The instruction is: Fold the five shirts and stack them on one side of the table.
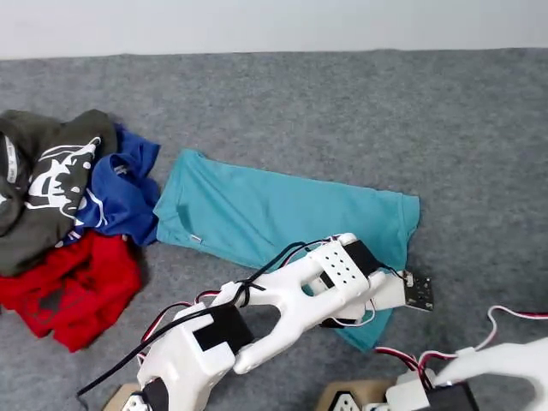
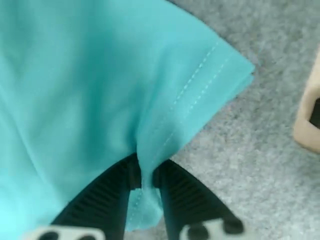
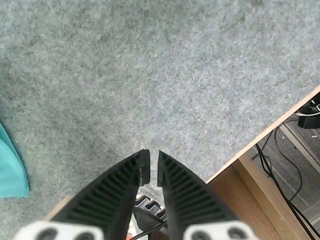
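Fabric of the teal shirt sits pinched in the left pincer, arm outstretched; right pincer hovers pressed together.

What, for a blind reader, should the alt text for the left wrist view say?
The left gripper pinches a fold of the teal shirt beside its stitched hem, above the grey table.

Illumination is bright, diffuse and even across the grey table cover, which reads matte. Shadows are soft and short: a faint one under the left arm, and gentle shading in the folds of the teal shirt.
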